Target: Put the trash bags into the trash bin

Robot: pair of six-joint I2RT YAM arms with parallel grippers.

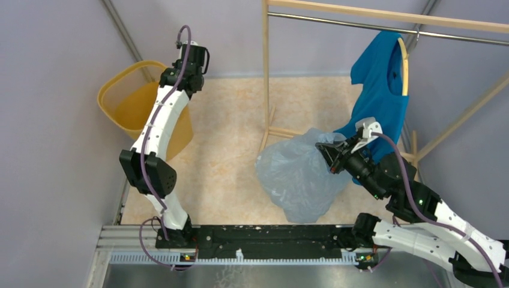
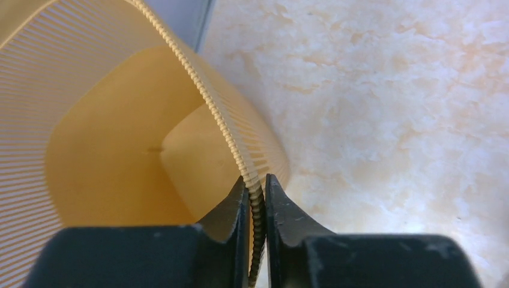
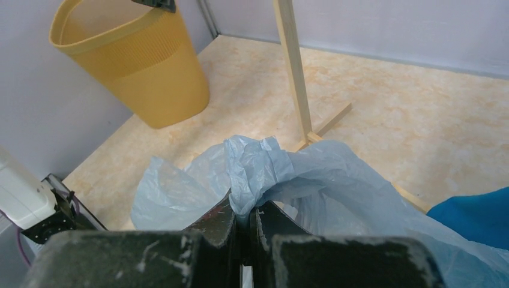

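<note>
Left gripper first: its jaws are pressed nearly together with the ribbed rim of the trash bin sandwiched between them, one finger inside the bin and one outside. So that's a firm pinch on the rim, with only the thickness of the rim keeping the fingers apart. From the wrist view, the yellow-orange interior opens out to the left of the gripper and the pale marbled tabletop spreads to its right. In the right wrist view the bin looks tilted rather than dead upright, with its base on the tabletop.

Over to the right gripper: it's closed down tight on a bunched, crinkled fold of the trash bag. The pale blue-grey film pokes up just above the fingertips, and the rest billows out on both sides and below the gripper, sagging onto the tabletop. The bag is well apart from the bin, which sits far ahead and to the left of this gripper.

Just behind the right gripper in the overhead view hangs a bright blue shirt on a wooden rack. The rack's upright post stands ahead of the gripper, between the bag and the far wall.
</note>
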